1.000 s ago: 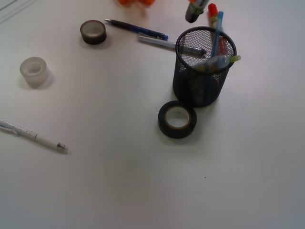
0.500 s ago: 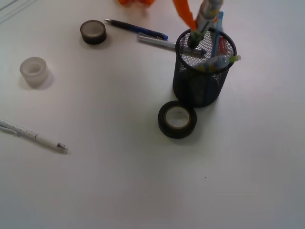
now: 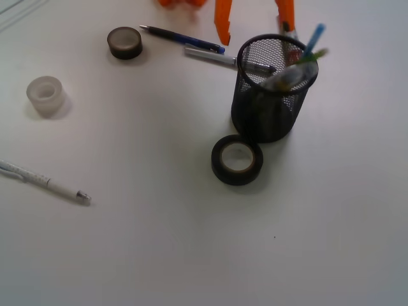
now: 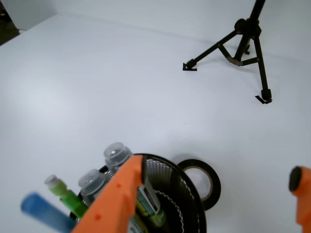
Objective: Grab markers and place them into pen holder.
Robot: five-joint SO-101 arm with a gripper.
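The gripper (image 3: 255,25) is seen spread wide and empty just behind the pen holder (image 3: 271,111), one orange finger ending left of the rim and the other lying close to its far right edge. In the wrist view the cup sits at the bottom, left of centre and partly behind the left finger, so the cup and its contents lie low and to the left in that view. Some markers (image 4: 104,177) are found standing inside the mesh cup, their long axes tilted and their butt ends leaning over the rim on the right in the front view, beside a light-blue stick (image 3: 314,37) and a green-tipped pen. A red-capped marker is still seen on the table (image 3: 159,242) behind the cup, partly hidden by the right finger; otherwise only slim pens (image 3: 185,40) behind the cup, a white pen at the left edge, a black tape roll (image 3: 237,159) just in front of the cup, a smaller dark roll and a clear roll remain. Compared with half a second earlier, a marker then held over the cup mouth has been released, and the jaws have been opened and drawn back toward the top edge. The placing is judged not yet complete.
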